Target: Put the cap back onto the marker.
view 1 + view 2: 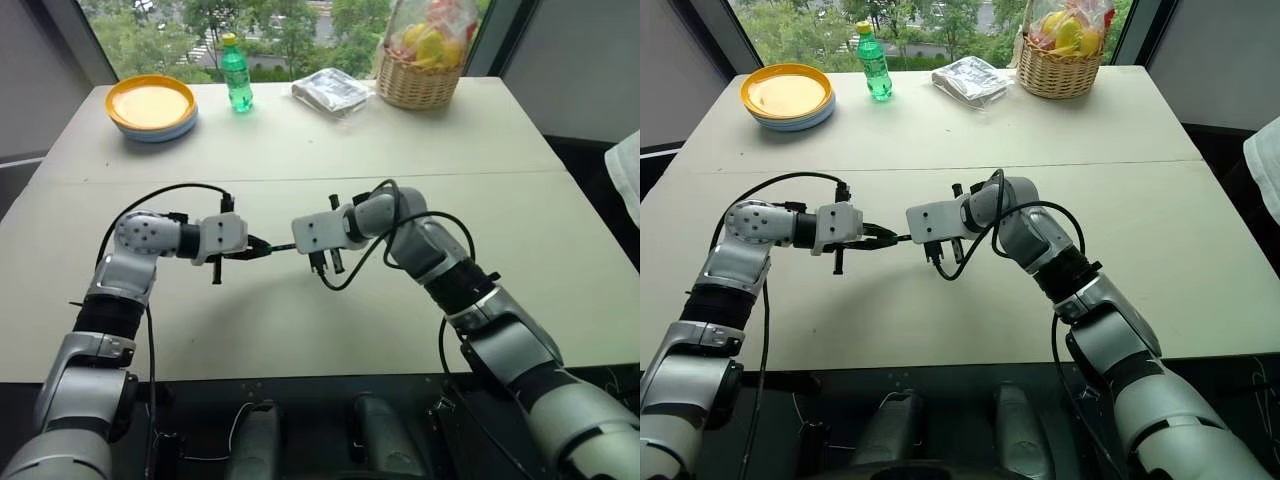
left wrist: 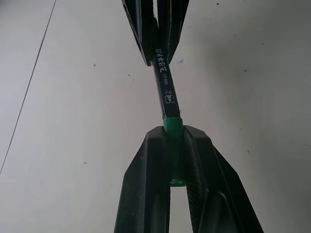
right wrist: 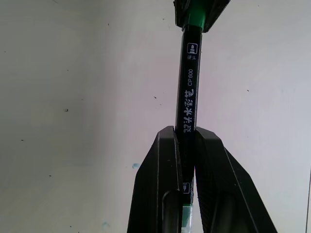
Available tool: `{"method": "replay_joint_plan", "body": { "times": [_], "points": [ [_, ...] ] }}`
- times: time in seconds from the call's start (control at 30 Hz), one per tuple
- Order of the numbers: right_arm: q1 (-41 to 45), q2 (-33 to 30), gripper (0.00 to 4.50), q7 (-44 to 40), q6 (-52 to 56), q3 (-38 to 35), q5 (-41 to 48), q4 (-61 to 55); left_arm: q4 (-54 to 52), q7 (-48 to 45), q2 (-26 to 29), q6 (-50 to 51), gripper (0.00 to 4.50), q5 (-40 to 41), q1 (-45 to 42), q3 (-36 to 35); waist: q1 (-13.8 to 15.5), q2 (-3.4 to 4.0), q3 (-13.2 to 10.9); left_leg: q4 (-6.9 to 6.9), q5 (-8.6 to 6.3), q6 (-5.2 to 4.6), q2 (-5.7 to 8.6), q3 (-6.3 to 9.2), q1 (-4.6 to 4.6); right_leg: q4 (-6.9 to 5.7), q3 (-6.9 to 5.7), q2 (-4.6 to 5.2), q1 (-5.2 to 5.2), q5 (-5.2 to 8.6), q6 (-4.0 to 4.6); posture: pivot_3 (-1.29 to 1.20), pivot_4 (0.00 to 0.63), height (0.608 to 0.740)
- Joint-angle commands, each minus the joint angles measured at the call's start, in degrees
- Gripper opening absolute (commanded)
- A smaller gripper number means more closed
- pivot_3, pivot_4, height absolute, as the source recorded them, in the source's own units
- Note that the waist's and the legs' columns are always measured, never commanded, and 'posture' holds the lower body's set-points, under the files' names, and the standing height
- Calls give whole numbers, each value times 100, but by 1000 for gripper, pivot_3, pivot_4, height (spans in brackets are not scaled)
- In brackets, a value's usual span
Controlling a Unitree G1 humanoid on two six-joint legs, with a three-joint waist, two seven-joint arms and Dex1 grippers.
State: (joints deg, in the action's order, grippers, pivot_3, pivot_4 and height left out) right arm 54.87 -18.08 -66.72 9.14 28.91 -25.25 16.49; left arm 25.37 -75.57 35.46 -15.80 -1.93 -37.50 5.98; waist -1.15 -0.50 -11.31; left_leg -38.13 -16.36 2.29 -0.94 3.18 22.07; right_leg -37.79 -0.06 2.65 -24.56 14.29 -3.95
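Above the middle of the pale worktop point(image 1: 300, 150), the two hands meet tip to tip. The left hand point(image 2: 174, 160) is clamped on the green cap point(image 2: 173, 125), and the right hand point(image 3: 186, 145) is clamped on the dark marker point(image 3: 189, 92), whose barrel bridges the gap between them. The marker's end sits in the mouth of the cap. At the far edge stand a green bottle point(image 1: 236, 74), stacked plates point(image 1: 152, 108), a foil packet point(image 1: 330, 92) and a wicker basket point(image 1: 418, 80)
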Motion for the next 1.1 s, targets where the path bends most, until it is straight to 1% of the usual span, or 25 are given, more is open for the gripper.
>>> {"method": "replay_joint_plan", "body": {
  "times": [0.03, 0.3, 0.5, 0.77, 0.87, 1.0, 1.1],
  "points": [
    [442, 322, 24, 11, -365, -21, 352, -760, 82, -12, -88, -210, 0, -50, 47, 350, 2, 0, 0, 0, 0, 0, 0, 0, 0, 0, 0, 0, 0, 0, 0, 0, 150, 740],
    [437, 353, 24, -22, -287, -78, 443, -868, 274, 114, -84, -376, 0, 5, 26, 299, 4, 0, 0, 0, 0, 0, 0, 0, 0, 0, 0, 0, 0, 0, 0, 0, 150, 740],
    [418, 461, 24, 33, -339, -90, 500, -796, 216, 237, -331, -429, 0, 408, -88, 131, 5, 0, 0, 0, 0, 0, 0, 0, 0, -1, 0, 0, 0, 0, 0, 0, 150, 740],
    [358, 534, 24, -15, -418, -110, 532, -722, -286, -70, -516, 136, 0, 1086, 30, -12, -9, 0, 0, 0, 0, 0, 0, 0, 0, -1, 0, 0, -1, 0, 0, 0, 150, 740],
    [367, 549, 24, -18, -439, -108, 512, -692, -345, -100, -465, 228, 0, 965, 57, 46, 0, 0, 0, 0, 0, 0, 0, 1, 0, -3, 0, 0, -1, 0, 0, 0, 150, 740],
    [409, 542, 24, 13, -490, -83, 429, -606, 18, 128, -282, -174, 0, 296, 0, 255, 2, 0, 0, -1, 0, 0, 0, 1, 0, -5, 0, 0, -1, 0, 0, 0, 150, 740],
    [392, 527, 24, 21, -496, -69, 407, -614, 189, 401, -274, -514, 0, 26, -90, 267, 14, 0, 0, -1, 0, 1, 0, 1, 0, -5, 0, 1, -1, 0, 0, 0, 150, 740]
  ]
}}
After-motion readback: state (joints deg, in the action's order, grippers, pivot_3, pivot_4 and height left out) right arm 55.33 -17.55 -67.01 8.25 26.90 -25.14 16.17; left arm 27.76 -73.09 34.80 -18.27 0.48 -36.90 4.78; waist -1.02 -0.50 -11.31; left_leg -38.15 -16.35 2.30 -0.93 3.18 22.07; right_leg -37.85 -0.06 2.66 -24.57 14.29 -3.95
